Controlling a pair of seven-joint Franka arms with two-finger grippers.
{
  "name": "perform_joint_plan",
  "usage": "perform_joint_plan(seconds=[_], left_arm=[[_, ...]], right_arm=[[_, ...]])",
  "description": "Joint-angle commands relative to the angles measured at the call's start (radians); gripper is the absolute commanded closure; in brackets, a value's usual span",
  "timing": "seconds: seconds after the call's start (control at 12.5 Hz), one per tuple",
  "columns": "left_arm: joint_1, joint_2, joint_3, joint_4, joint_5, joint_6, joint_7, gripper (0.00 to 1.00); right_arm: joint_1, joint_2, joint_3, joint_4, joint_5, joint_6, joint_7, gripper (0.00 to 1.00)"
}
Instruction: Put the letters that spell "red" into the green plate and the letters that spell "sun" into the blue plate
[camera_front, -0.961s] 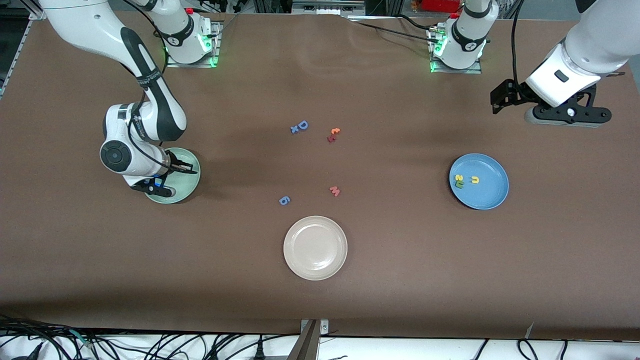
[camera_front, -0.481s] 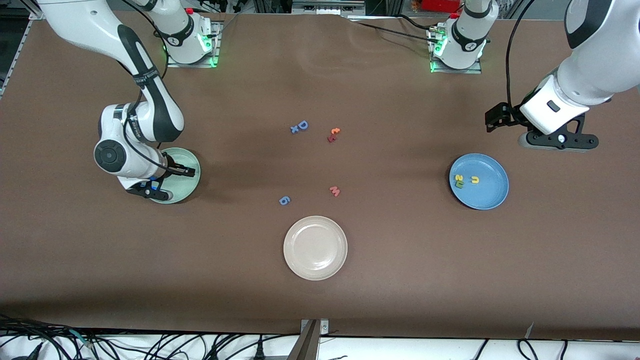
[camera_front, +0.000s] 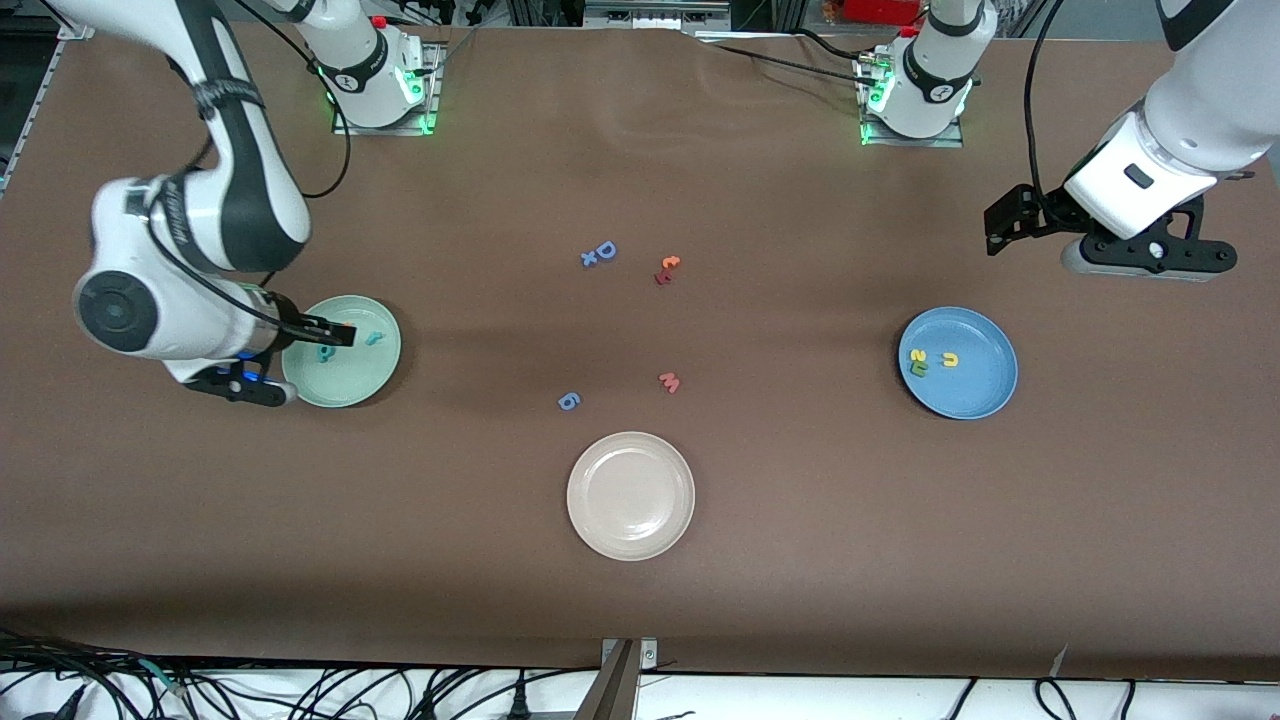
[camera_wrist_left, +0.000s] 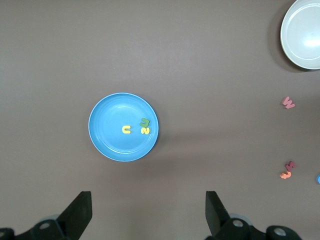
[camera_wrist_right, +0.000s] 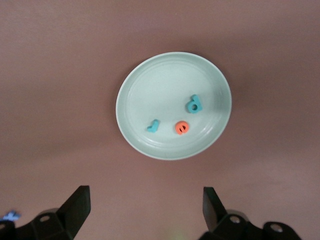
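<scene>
The green plate (camera_front: 352, 386) holds a teal "r" (camera_front: 373, 338) and a teal "d" (camera_front: 325, 352). In the right wrist view the green plate (camera_wrist_right: 150, 90) carries the teal "d" (camera_wrist_right: 194, 104), the teal "r" (camera_wrist_right: 153, 125) and an orange "e" (camera_wrist_right: 182, 128). My right gripper (camera_front: 287, 358) hangs open and empty over that plate's edge, toward the right arm's end. The blue plate (camera_front: 978, 388) holds a yellow "n" (camera_front: 950, 359), a yellow "u" (camera_front: 918, 355) and a green letter (camera_front: 918, 369). My left gripper (camera_front: 1148, 257) waits open over bare table beside the blue plate (camera_wrist_left: 110, 115).
A cream plate (camera_front: 630, 495) lies nearest the front camera, mid-table. Loose letters sit mid-table: a blue "D" with a small piece (camera_front: 600, 253), a red and orange pair (camera_front: 667, 269), a pink "w" (camera_front: 669, 381) and a blue "6" (camera_front: 568, 401).
My right gripper has opened, risen and drawn back toward the right arm's end, uncovering the letters in the green plate. The left arm has shifted slightly.
</scene>
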Motion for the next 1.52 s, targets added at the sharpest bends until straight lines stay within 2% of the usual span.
perform_joint_plan(seconds=[0.0, 0.16, 0.4, 0.64, 1.04, 1.28, 1.44], left_arm=[[0.014, -0.002, -0.006, 0.006, -0.027, -0.008, 0.024, 0.00], [0.014, -0.008, 0.001, 0.013, -0.025, -0.008, 0.021, 0.00], [0.014, -0.002, 0.002, 0.092, -0.021, -0.049, 0.004, 0.00], [0.014, 0.003, 0.005, 0.103, -0.019, -0.054, 0.004, 0.00], [0.012, 0.012, 0.010, 0.103, -0.030, -0.055, 0.007, 0.00], [-0.047, 0.012, 0.077, 0.089, -0.027, -0.055, 0.006, 0.00], [-0.047, 0.014, 0.090, 0.089, -0.031, -0.054, 0.015, 0.00]], right_arm=[[-0.004, 0.017, -0.011, 0.162, 0.006, -0.169, -0.019, 0.01], [-0.005, -0.052, -0.023, 0.170, 0.006, -0.193, -0.056, 0.01], [-0.005, -0.129, -0.054, 0.157, 0.003, -0.159, -0.143, 0.02], [-0.024, -0.231, -0.046, 0.039, -0.003, -0.023, -0.160, 0.01], [-0.024, -0.242, -0.049, 0.040, -0.015, 0.013, -0.208, 0.01], [-0.024, -0.238, -0.055, 0.043, -0.009, 0.008, -0.212, 0.01], [-0.024, -0.235, -0.075, 0.047, -0.010, 0.016, -0.217, 0.01]])
